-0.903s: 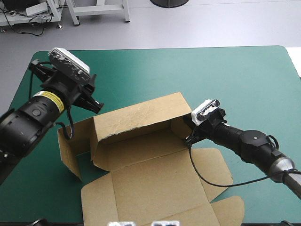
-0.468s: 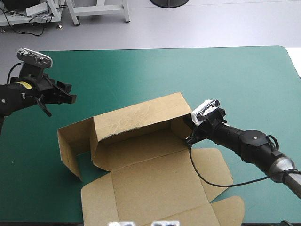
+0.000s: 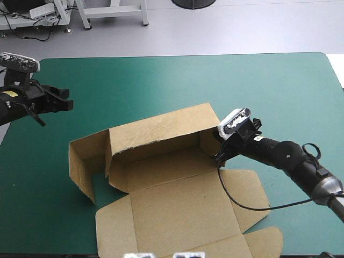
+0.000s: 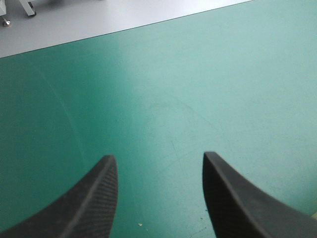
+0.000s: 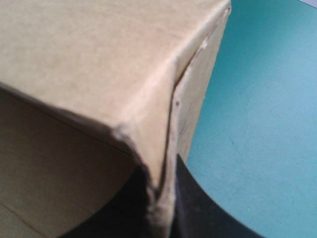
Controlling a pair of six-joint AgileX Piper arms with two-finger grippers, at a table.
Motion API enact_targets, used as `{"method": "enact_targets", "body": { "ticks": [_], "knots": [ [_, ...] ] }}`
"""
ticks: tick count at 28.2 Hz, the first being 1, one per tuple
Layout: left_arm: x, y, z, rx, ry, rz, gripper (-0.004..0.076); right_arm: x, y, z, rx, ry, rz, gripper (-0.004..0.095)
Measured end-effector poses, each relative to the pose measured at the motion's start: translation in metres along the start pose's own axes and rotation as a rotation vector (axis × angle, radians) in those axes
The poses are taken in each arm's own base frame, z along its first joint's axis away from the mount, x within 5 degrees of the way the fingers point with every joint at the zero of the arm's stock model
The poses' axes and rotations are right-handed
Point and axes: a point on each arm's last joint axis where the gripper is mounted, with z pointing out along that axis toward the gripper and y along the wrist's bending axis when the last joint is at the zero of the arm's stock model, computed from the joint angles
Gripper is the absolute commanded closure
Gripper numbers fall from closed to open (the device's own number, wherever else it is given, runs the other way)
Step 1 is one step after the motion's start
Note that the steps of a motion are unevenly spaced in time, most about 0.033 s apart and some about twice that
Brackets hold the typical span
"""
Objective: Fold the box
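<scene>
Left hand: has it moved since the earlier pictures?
Yes. The left hand has swung away from the brown box, out toward the left edge of the teal-green table.

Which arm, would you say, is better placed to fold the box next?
Right: the right gripper is shut on the box at its right corner; the left gripper stands open over the teal-green cover, well away.

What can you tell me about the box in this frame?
The box is a cut sheet of brown board, partly folded, lying on the teal-green cover. Its long back wall stands raised, a side wall stands at the left end, and the wide front panel with rounded flaps lies flat toward the near edge. The right tool pinches the upright right-hand corner, the board clamped inside it. The left tool is open, well clear.
</scene>
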Motion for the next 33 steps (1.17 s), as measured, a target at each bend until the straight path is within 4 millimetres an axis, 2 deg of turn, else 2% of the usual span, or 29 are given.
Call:
{"method": "enact_targets", "body": {
  "ticks": [5, 9, 14, 17, 22, 26, 28, 33],
  "knots": [
    [0.000, 0.001, 0.001, -0.003, -0.004, 0.000, 0.0346, -0.027, -0.004, -0.012, -0.021, 0.079, -0.063, 0.0928],
    [-0.001, 0.001, 0.001, -0.004, -0.006, 0.000, 0.0346, -0.052, -0.008, -0.029, -0.018, 0.146, -0.089, 0.0930],
    [0.001, 0.000, 0.001, 0.005, 0.009, 0.000, 0.0346, -0.073, -0.015, -0.049, 0.004, 0.208, -0.069, 0.0932],
    [0.002, -0.001, 0.001, 0.011, 0.021, 0.000, 0.0346, -0.078, -0.024, -0.061, 0.035, 0.251, -0.035, 0.0932],
    [0.003, -0.001, 0.001, 0.016, 0.033, 0.001, 0.0346, -0.073, -0.038, -0.072, 0.069, 0.347, 0.041, 0.0932],
    [0.004, -0.002, 0.001, 0.021, 0.040, 0.000, 0.0346, -0.066, -0.043, -0.066, 0.058, 0.425, 0.069, 0.0932],
    [0.004, -0.002, 0.001, 0.022, 0.042, 0.000, 0.0347, -0.061, -0.045, -0.056, 0.042, 0.474, 0.078, 0.0932],
    [0.007, -0.002, 0.003, 0.033, 0.057, -0.006, 0.0349, -0.044, -0.055, -0.012, -0.022, 0.616, 0.135, 0.0933]
  ]
}}
